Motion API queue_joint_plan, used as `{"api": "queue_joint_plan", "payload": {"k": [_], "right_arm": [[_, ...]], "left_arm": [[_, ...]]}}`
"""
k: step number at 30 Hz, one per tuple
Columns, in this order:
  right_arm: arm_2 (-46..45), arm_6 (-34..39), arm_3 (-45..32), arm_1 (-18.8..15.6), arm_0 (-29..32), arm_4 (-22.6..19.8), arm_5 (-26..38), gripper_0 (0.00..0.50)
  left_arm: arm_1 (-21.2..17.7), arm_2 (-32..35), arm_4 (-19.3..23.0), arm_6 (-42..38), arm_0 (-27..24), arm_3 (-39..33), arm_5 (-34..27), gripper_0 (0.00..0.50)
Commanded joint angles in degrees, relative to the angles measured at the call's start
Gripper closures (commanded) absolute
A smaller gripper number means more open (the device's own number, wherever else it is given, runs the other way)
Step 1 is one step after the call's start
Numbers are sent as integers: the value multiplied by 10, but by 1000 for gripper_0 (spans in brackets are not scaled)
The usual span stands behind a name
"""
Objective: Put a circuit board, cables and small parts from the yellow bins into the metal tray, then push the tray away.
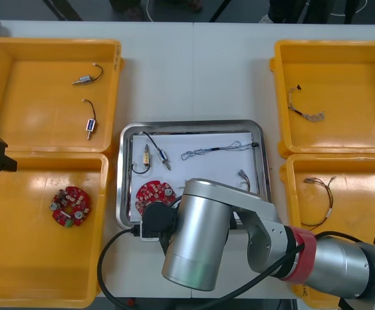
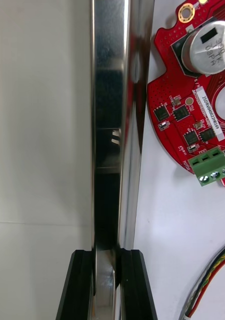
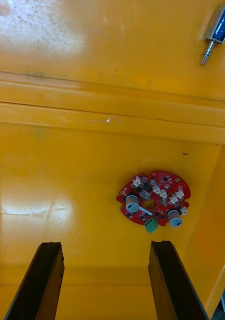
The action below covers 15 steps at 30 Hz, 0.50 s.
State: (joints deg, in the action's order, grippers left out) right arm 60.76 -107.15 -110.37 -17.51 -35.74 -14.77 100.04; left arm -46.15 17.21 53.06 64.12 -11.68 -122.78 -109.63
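Your right gripper [image 2: 106, 256] is clamping the near rim of the metal tray [image 2: 110, 125], one black finger on each side of the thin lip, near the middle of that rim. Inside, the circuit board [image 2: 192, 112] is lying just beside that rim, a red and yellow cable [image 2: 218, 272] near it, and more cables [image 1: 216, 150] are sitting farther in.

Risk: you're gripping near the centre, but a push could still swing the tray toward the near-right yellow bin [image 1: 292, 194]. The slick lip could also slip out of the pinch.

Your right arm [image 1: 239, 239] is reaching in from the near right, crossing the tray's near edge. Your left gripper [image 3: 106, 245] is hovering spread open over the near-left bin [image 3: 67, 175], to the left of a spare board [image 3: 155, 202].
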Motion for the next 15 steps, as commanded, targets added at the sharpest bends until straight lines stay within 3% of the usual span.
{"api": "queue_joint_plan", "payload": {"k": [1,15], "right_arm": [[1,11,-5,-23,-29,-15,-12,500],[1,15,21,-42,-100,-76,-24,500]], "left_arm": [[-25,17,5,51,8,-18,-4,0],[-25,17,5,51,8,-18,-4,0]]}}
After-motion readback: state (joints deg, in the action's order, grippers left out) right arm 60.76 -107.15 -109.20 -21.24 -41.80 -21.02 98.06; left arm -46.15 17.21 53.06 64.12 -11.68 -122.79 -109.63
